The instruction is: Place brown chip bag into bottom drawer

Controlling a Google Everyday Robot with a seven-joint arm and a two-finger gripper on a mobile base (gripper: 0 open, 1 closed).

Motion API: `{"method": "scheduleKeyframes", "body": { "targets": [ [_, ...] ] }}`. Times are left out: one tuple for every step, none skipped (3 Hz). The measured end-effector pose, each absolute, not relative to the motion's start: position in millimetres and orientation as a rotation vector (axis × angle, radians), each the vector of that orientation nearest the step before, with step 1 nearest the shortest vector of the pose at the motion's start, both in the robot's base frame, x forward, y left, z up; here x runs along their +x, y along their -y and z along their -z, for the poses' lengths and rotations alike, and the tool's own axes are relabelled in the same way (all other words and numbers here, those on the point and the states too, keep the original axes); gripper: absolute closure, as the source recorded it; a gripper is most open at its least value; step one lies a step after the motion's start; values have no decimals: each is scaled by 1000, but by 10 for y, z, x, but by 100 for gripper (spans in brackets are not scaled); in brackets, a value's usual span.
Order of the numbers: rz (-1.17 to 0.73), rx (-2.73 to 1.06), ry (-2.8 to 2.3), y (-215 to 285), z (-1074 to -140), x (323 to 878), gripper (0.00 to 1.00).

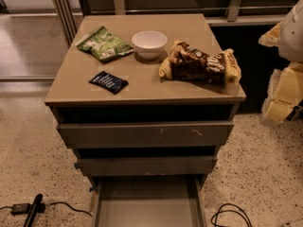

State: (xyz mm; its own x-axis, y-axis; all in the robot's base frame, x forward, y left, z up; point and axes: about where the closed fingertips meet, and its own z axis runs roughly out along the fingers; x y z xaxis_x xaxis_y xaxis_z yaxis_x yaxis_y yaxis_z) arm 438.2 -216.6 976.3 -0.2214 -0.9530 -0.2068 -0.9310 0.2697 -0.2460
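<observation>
The brown chip bag point(201, 64) lies crinkled on the right side of the cabinet top point(142, 91), just right of the white bowl. The bottom drawer point(147, 205) is pulled out toward me at the foot of the cabinet, and its flat floor is bare. My gripper point(283, 96) shows as cream-yellow parts at the right edge of the view, beside the cabinet's right side and apart from the bag. It holds nothing that I can see.
A white bowl point(149, 43), a green chip bag point(104, 44) and a small flat black packet point(108, 82) lie on the cabinet top. Two upper drawers point(144, 134) stand slightly out. Cables lie on the speckled floor at the bottom left point(33, 209) and the bottom right point(229, 215).
</observation>
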Motion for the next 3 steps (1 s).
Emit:
{"method": "scheduleKeyframes", "body": {
  "targets": [
    [99,-1724,-2231,2165,-9763,4382,0],
    [70,-1737,-2204,1976,-9761,4412,0],
    [77,-1752,-2109,1699,-9866,4639,0]
  ]
}}
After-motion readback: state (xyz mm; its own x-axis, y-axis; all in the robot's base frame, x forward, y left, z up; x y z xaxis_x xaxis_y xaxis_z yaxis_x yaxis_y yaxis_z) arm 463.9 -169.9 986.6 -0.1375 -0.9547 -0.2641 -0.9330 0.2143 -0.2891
